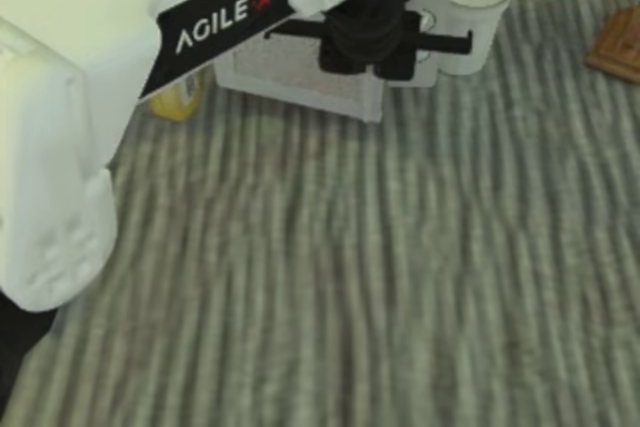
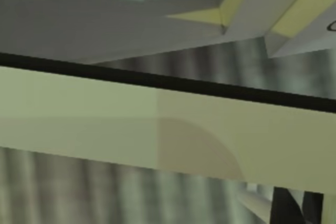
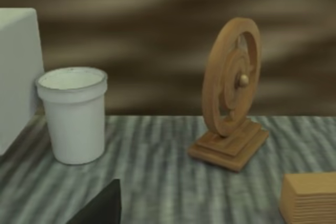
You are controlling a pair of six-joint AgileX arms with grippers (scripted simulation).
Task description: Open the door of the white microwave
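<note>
Top view: my left claw (image 1: 372,39) sits over the white microwave (image 1: 300,72), in front of the door (image 1: 310,75); finger state unclear. White cup (image 1: 478,9) touches the microwave. Left wrist: nothing identifiable. Right wrist: cup, wooden wheel (image 3: 231,95); right claw partly seen.

The left arm (image 1: 70,77) has a thick, glossy white shell with rounded edges. One link carries a black slanted band (image 1: 225,22) with white letters "AGILE" and a red "X". At its end sits the left gripper (image 1: 375,32), black and blocky, with a thin black bar going out to both sides. In the right wrist view, only a dark pointed part (image 3: 100,208) shows.
</note>
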